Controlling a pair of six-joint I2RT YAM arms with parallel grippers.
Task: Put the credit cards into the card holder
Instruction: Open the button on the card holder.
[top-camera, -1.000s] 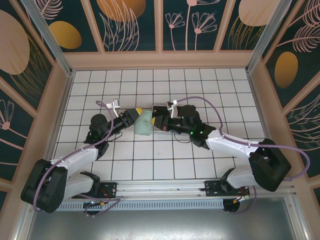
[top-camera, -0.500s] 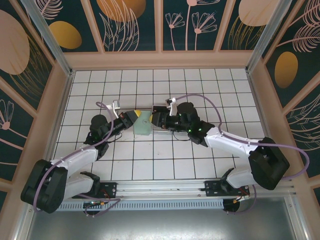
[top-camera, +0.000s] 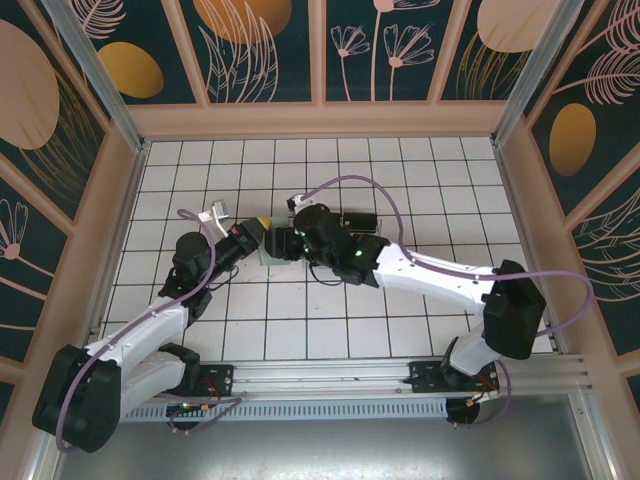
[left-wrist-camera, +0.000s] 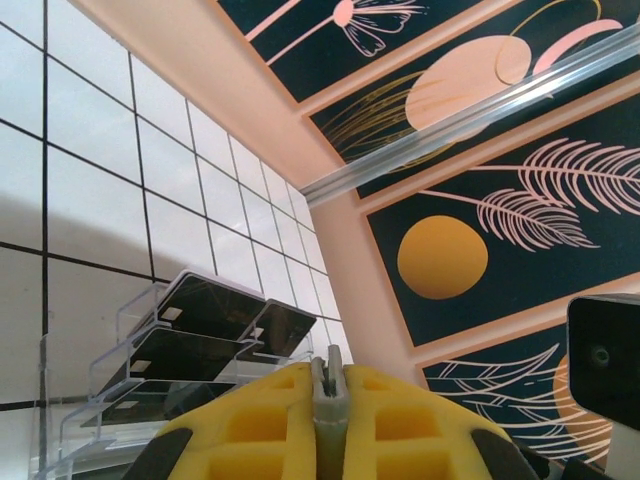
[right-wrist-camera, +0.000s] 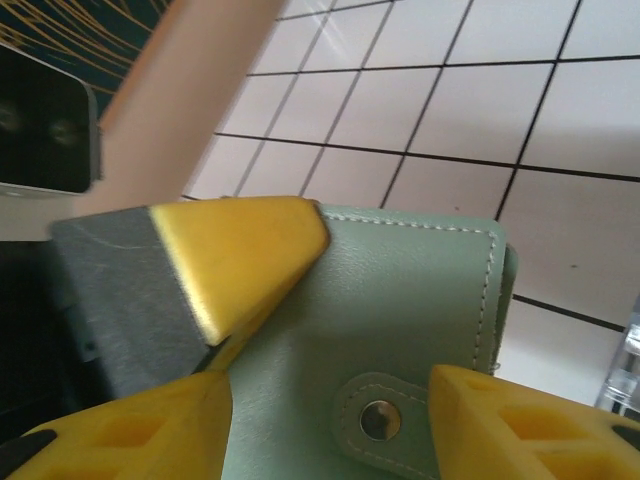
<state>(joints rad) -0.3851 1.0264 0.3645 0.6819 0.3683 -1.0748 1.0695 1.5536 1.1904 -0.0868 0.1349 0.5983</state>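
Left fingers (left-wrist-camera: 298, 398): clenched on a thin edge of the green wallet (right-wrist-camera: 410, 290).
Right fingers (right-wrist-camera: 500, 425): released, spread to either side of the wallet's snap tab.
Green wallet: near the middle of the tiled worktop (top-camera: 400, 180), a little toward its left edge.
Credit cards (left-wrist-camera: 205, 305): black, lying in the tiers of the clear card holder (left-wrist-camera: 70, 400), just beside the wallet.

Count log.
- Black credit cards (left-wrist-camera: 205, 305): 4 seen in the left wrist view. 2 sit side by side on the top step and 1 on each of the two steps below. The lowest part is hidden, so the total is uncertain.
- Clear tiered card holder (left-wrist-camera: 70, 420): 1.
- Green wallet (right-wrist-camera: 400, 300): 1, with 1 metal snap (right-wrist-camera: 379, 420).
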